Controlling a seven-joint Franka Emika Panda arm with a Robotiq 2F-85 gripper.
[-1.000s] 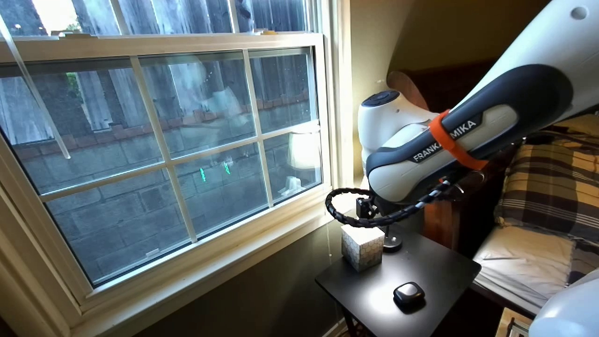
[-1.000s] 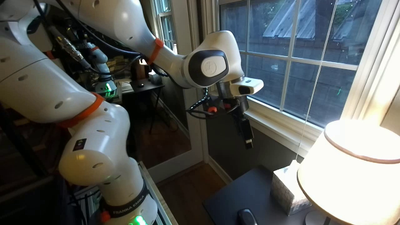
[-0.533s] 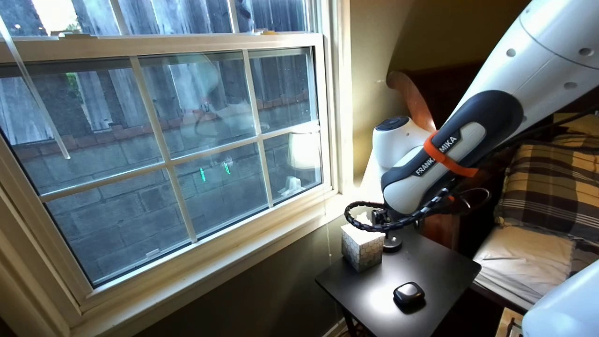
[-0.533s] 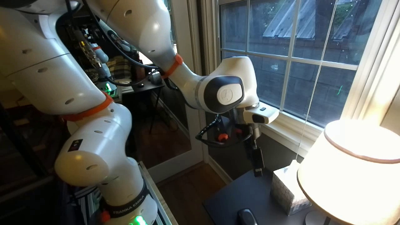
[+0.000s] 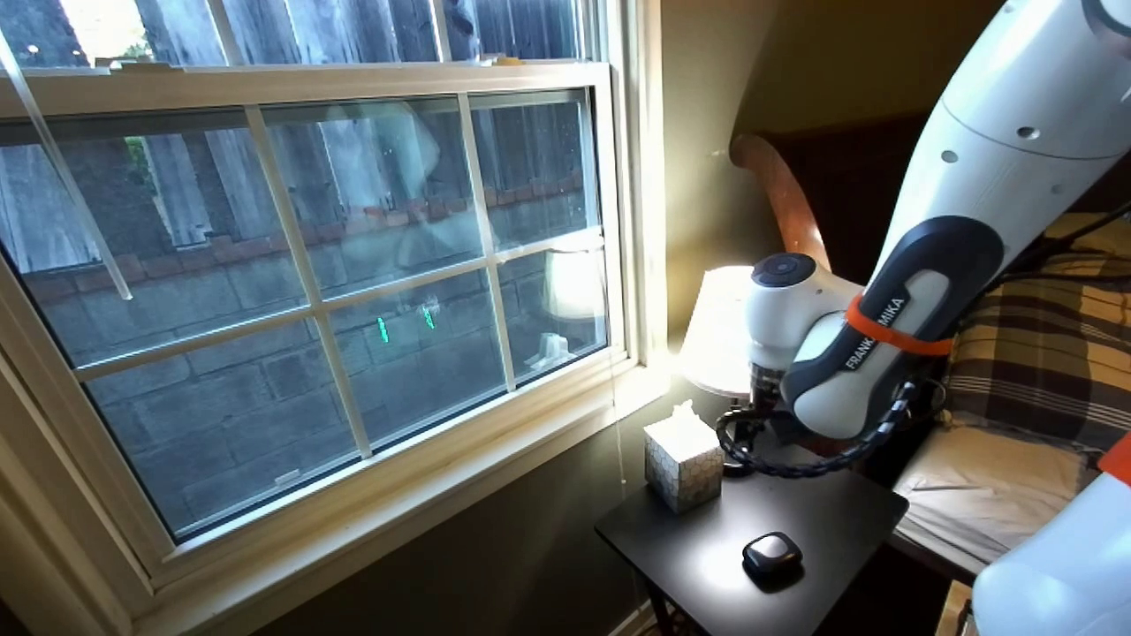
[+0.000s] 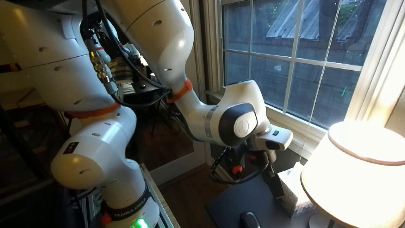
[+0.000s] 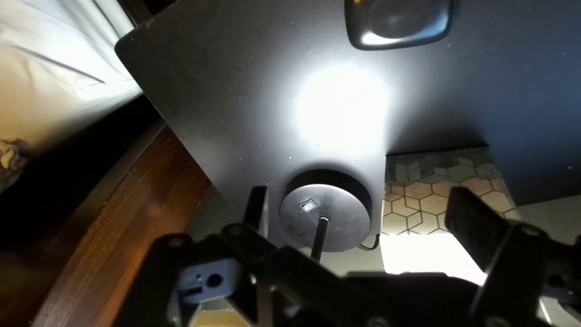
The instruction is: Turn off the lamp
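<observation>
Step in hand is prob. the approach to the switch (image 7: pixel 308 205): the lamp (image 6: pixel 356 177) is lit, so the press isn't done yet. Fingers (image 7: pixel 474 225) are spread, holding nothing. The lamp's base (image 7: pixel 340 211) stands on the desk (image 7: pixel 218 91) ahead of the fingers, showing in the gap btwn them; the switch on it lies nearer the finger at the wrist view's left. Next move likely calls for lining up one fingertip w/ the switch, then a careful push, minding the stem (image 7: pixel 319 240) near it. Tissue box (image 7: pixel 417 195) is partly behind the opposite finger; can't tell re contact. Switch markings too small to read. The shade (image 5: pixel 714 331) is out of the wrist view, and in an exterior view it's partly behind the arm (image 5: pixel 963 177), which also hides most of the fingers.
</observation>
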